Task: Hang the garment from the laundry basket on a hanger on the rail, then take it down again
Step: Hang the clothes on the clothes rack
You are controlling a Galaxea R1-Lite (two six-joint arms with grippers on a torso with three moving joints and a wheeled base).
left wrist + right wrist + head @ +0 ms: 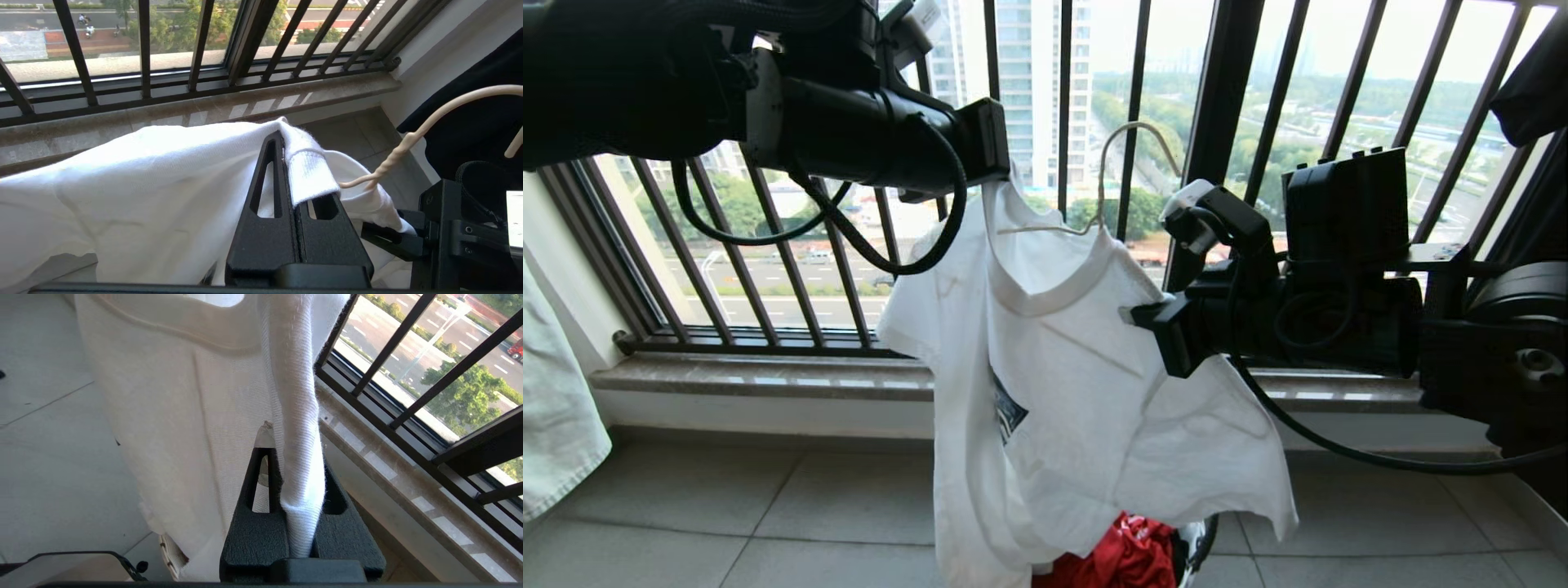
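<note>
- The left gripper [1001, 175] is clamped on the shirt [1062, 367] at its collar edge, holding it up before the window bars.
- The right gripper [1139, 314] is clamped on the shirt's opposite shoulder, lower and to the right.
- The hanger [1107, 175] sits in the neck opening between them, hook upward, nearer the left gripper.
- The basket [1196, 543] lies directly below on the floor.

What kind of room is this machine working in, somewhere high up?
Most likely an enclosed laundry balcony in a high-rise flat. A black barred window railing looks down on roads and trees far below, the floor is tiled, and a white T-shirt hangs above a basket of clothes.
</note>
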